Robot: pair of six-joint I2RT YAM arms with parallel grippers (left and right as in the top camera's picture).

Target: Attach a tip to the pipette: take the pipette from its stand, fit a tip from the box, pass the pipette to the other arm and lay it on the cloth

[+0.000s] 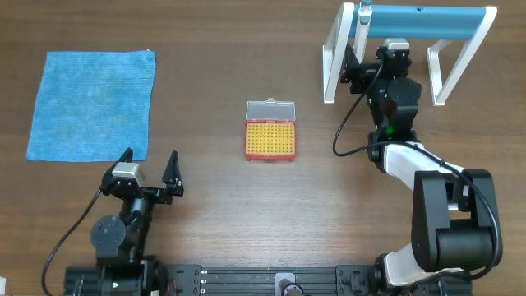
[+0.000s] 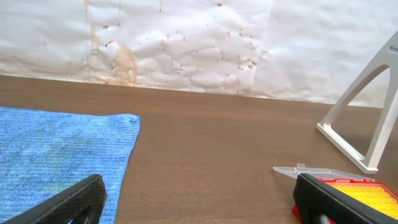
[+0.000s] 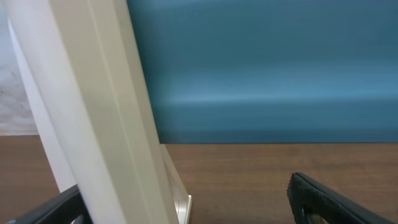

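The pipette (image 1: 362, 15) hangs at the left end of the white stand (image 1: 333, 57), which carries a blue top bar (image 1: 419, 18) at the table's far right. My right gripper (image 1: 352, 70) is open beside the stand's left leg. In the right wrist view the white pipette (image 3: 106, 112) rises between the fingers (image 3: 329, 199), with the blue bar (image 3: 267, 62) behind it. The orange tip box (image 1: 269, 140) sits mid-table with its clear lid open. My left gripper (image 1: 149, 171) is open and empty near the front left, and the blue cloth (image 1: 92, 105) lies beyond it.
The left wrist view looks over the cloth (image 2: 56, 155) and bare wood toward the tip box (image 2: 357, 190) and a stand leg (image 2: 367, 118), with a stained white wall (image 2: 186, 43) behind. Bare wooden table lies between cloth, box and stand.
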